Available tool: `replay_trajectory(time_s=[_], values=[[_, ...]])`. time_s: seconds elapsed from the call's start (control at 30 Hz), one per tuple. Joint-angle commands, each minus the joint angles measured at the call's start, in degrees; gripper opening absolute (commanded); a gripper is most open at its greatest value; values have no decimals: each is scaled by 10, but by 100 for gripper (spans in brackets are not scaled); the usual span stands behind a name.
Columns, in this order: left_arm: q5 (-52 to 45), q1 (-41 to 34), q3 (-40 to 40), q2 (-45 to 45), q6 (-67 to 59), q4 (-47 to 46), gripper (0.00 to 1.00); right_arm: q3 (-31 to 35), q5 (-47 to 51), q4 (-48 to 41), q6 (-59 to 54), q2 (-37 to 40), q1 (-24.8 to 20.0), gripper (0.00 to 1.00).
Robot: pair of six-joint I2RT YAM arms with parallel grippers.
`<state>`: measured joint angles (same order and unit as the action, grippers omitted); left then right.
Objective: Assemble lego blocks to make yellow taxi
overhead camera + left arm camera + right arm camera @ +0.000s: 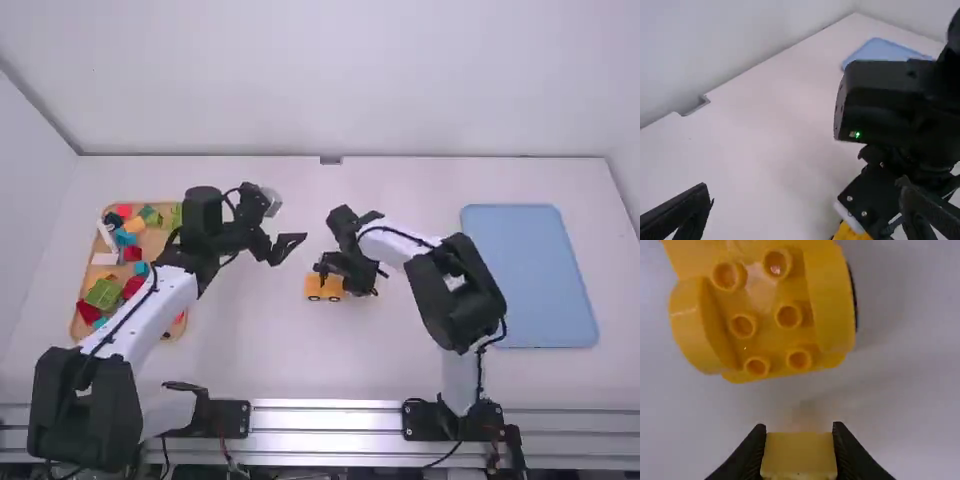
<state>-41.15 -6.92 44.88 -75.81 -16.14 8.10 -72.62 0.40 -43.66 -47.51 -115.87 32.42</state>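
White table (pixel 260 350) holding a wheeled yellow base (pixel 324 288), right gripper (pixel 338 268) clenching a yellow block (pixel 799 455) just beside it, left gripper (pixel 288 246) hovering nearby, fingers (pixel 680 212) standing wide apart.

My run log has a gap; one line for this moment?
left gripper: open, empty | right gripper: holding yellow block | wheeled yellow base: on table, block unattached
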Motion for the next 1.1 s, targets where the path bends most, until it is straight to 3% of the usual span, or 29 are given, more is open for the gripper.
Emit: replay_trajectory(time_s=[0.0,0.03,0.07,0.1,0.13,0.3,0.47,0.73,0.87,0.97,1.07], values=[[1,2,-21,-3,-2,9,99,3,1,-10,-20,-13,-7,15],[1,2,-27,-3,-2,20,99,1,7,-14,-16,-12,-6,27],[1,2,-28,-3,-2,21,99,0,8,-15,-14,-11,-6,30],[1,2,-31,-3,-1,27,99,-6,14,-18,2,-11,-4,61],[1,2,-36,-3,0,35,99,-19,28,-24,31,-11,-1,99],[3,2,-41,-3,0,45,99,-78,15,-89,24,-11,-1,98],[3,2,-40,-3,0,46,99,-146,-64,-156,-71,7,-18,98],[14,2,-41,-3,-1,44,99,-148,-243,-84,-71,114,-93,98],[97,2,-41,-3,29,28,99,-66,-390,-33,-153,188,-148,98],[189,1,-41,-3,28,12,99,47,-475,114,-148,219,-198,98],[195,2,-41,-3,28,-2,99,101,-515,194,-127,224,-213,98]])
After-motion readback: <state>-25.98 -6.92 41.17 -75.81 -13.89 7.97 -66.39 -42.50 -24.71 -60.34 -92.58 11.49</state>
